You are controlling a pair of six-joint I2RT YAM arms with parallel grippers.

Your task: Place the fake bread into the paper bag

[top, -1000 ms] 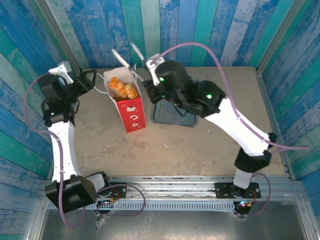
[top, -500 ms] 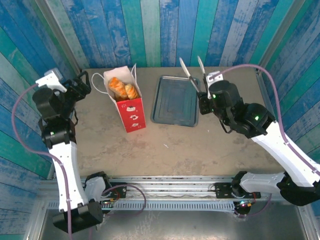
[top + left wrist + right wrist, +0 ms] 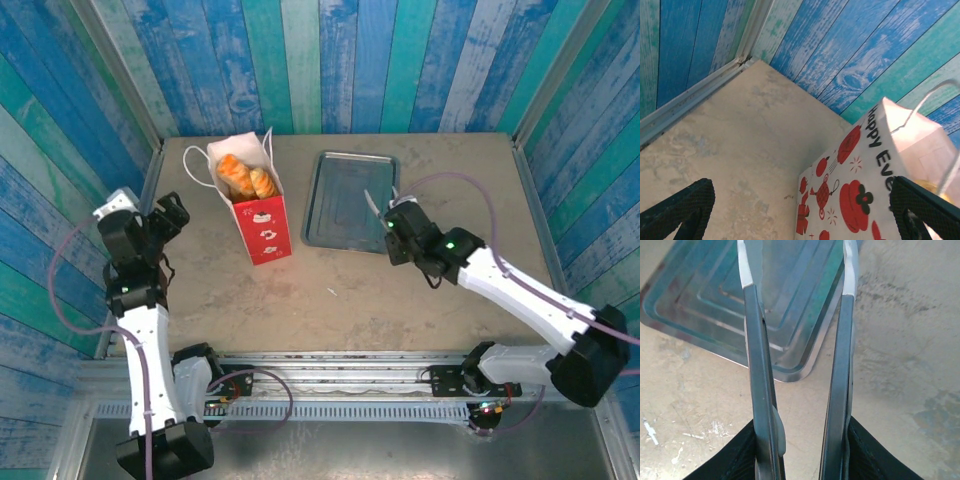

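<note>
The paper bag [image 3: 262, 222] stands upright at the back left, white above with a red lower panel. Golden-brown fake bread [image 3: 245, 177] lies inside its open top. My left gripper [image 3: 170, 213] is open, left of the bag and apart from it. From the left wrist the bag [image 3: 860, 175] looks close, a sliver of bread [image 3: 930, 186] shows at its mouth, and nothing lies between the fingers [image 3: 682, 207]. My right gripper [image 3: 395, 230] is shut on metal tongs [image 3: 756, 340]. The tongs' white tips stand apart, empty, over the tray's near right corner.
A grey metal tray [image 3: 345, 205] lies bare to the right of the bag; its corner [image 3: 790, 372] shows under the tongs. Blue plank walls close in the table on three sides. Bare tabletop [image 3: 330, 290] stretches in front of the bag and tray.
My right arm has drawn back from the bag's mouth, across the tray, down to its right front corner. My left gripper has opened wider and pulled back from the bag toward me.
</note>
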